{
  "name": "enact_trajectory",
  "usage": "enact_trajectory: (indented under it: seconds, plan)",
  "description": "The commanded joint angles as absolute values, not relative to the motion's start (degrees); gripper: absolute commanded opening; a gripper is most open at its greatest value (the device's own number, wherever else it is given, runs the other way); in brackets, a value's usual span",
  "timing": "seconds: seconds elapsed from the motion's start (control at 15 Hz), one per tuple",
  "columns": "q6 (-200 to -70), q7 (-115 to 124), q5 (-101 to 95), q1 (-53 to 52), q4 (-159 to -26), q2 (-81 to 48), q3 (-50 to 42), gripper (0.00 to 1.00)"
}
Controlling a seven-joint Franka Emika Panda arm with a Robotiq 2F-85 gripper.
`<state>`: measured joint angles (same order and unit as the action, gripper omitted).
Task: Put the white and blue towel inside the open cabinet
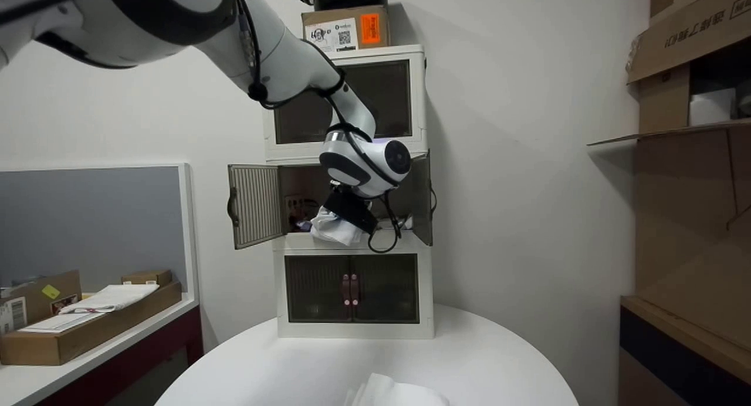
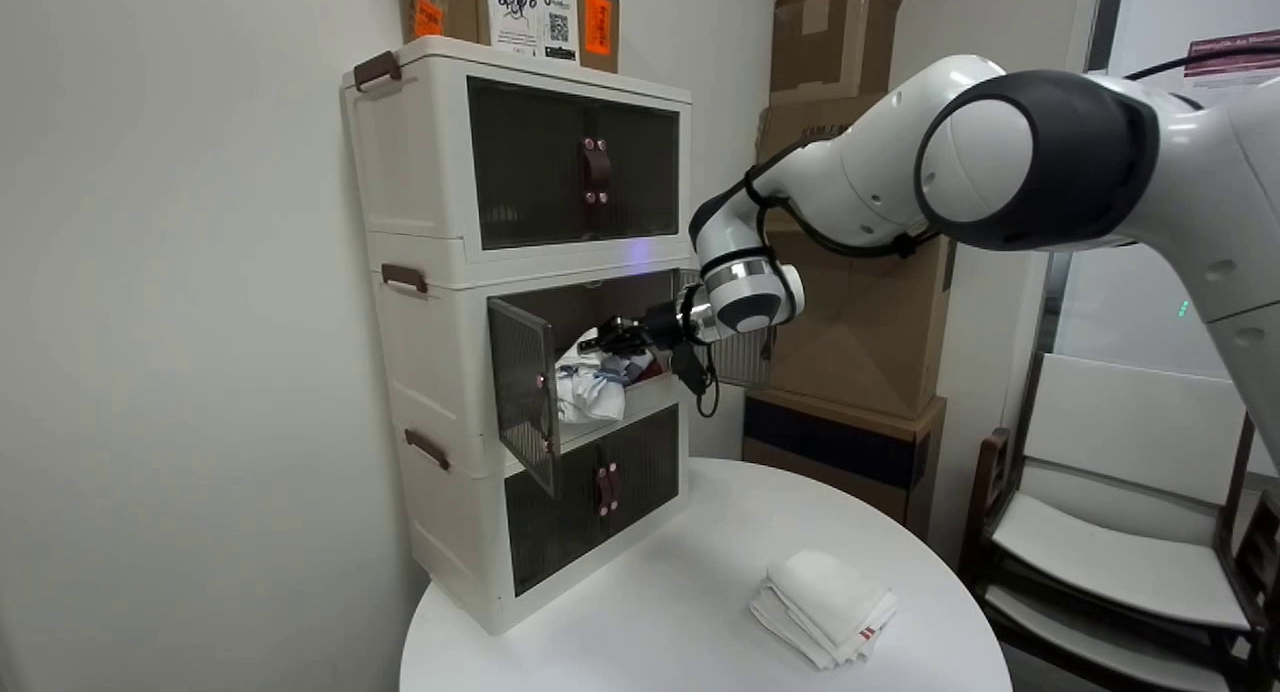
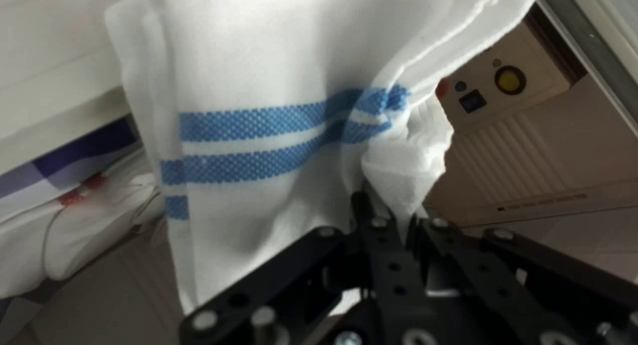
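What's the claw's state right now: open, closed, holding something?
Claw: closed, holding the white and blue towel by a bunched fold.

- Open cabinet (image 2: 428,357): white middle tier of three; both ribbed doors (image 1: 256,205) are swung outward.
- White and blue towel (image 3: 249,71): white cloth is crossed by parallel blue bands; one part is bunched and pinched, the rest is hung in loose folds.
- Towel position: held at the cabinet's opening, lower folds seen by the front edge in both exterior views; contact there cannot be confirmed.
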<state>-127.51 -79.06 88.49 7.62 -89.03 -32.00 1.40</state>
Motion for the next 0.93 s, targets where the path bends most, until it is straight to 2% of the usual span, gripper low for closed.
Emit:
enact_trajectory:
  seconds: [0.0,0.73,0.8,0.87]
  plan:
    - [-127.3,-78.8,89.5,6.0,-82.9,-36.9,1.1,0.02]
    - [-127.8,-73.3,87.8,3.6,-67.1,-46.0,2.3,0.02]
    - [-127.5,-76.0,88.2,4.3,-73.1,-42.5,2.4,0.09]
    - [-127.6,-75.3,88.1,4.2,-71.7,-43.2,2.5,0.09]
